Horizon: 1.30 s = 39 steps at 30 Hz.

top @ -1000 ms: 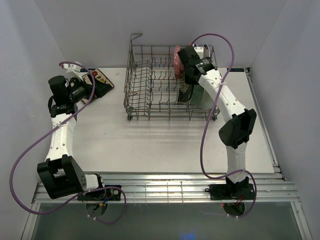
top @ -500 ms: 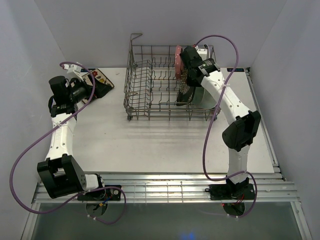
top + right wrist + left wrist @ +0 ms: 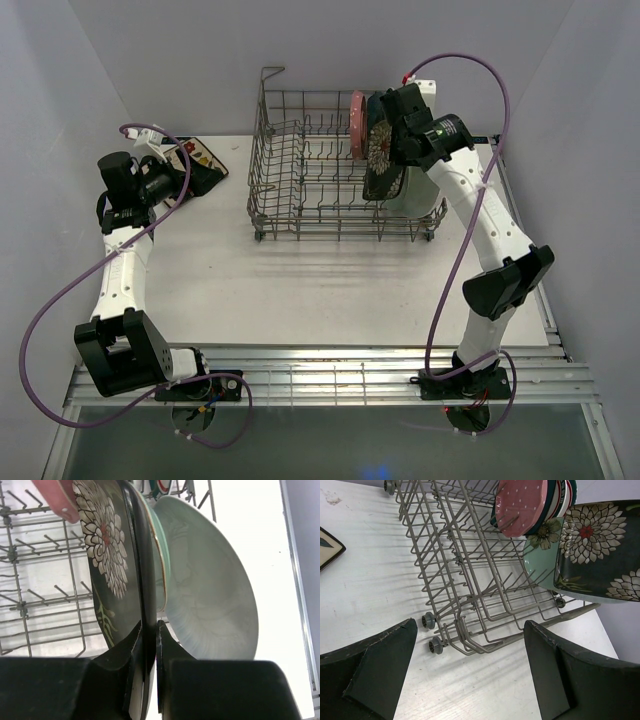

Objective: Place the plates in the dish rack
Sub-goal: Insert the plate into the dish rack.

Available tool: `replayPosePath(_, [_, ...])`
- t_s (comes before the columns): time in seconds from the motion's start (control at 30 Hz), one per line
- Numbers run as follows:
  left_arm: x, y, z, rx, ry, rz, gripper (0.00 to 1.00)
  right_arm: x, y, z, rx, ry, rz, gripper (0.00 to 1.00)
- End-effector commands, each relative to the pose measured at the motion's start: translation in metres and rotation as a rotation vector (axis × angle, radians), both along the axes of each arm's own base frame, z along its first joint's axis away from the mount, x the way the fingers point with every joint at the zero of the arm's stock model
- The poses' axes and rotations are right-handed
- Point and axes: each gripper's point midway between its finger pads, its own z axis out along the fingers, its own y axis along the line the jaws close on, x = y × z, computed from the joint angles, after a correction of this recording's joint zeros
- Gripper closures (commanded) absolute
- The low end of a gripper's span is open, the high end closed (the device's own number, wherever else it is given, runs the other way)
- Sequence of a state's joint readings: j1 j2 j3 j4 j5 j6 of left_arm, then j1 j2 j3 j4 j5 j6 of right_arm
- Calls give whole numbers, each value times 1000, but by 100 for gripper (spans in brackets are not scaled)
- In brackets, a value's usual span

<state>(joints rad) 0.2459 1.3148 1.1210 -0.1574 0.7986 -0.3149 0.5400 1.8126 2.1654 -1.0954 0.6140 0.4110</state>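
Dark floral square plate [image 3: 106,565] held on edge by the right claw [image 3: 149,626], upright at the right end of the dish rack [image 3: 262,150].

Right claw clamped on the plate's rim, thin edge between the pads. Plate stands between the pink dotted plate [image 3: 356,124] and the mint plate [image 3: 212,595], upper centre-right of the top view. Cannot tell if its lower edge is seated between tines. Looks like glazed ceramic: stiff, fairly heavy, slick, likely to chip against wire. A mid-rim pinch should let it hang plumb. Left claw [image 3: 470,630] spread wide, holding nothing, near a cream floral plate [image 3: 203,155] on the counter [image 3: 300,290], upper left.
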Motion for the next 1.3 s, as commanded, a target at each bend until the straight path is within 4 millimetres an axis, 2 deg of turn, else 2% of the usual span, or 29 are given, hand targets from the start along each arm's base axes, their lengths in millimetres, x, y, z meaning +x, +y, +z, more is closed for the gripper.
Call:
replayPosePath(0.0, [2, 3, 18, 20, -49, 6, 2, 14, 19, 50, 101, -163, 62, 92])
replayPosePath(0.37, [3, 4, 16, 21, -44, 9, 2, 16, 55, 43, 113, -136, 176, 92])
replayPosePath(0.7, [4, 0, 11, 0, -28, -15, 2, 26, 68, 23, 96, -101, 181, 92])
replayPosePath(0.97, [8, -5, 3, -20, -2, -23, 2, 36, 70, 10, 76, -87, 151, 92])
replayPosePath(1.27, [15, -24, -2, -27, 18, -35, 2, 42, 69, -6, 53, -60, 104, 92])
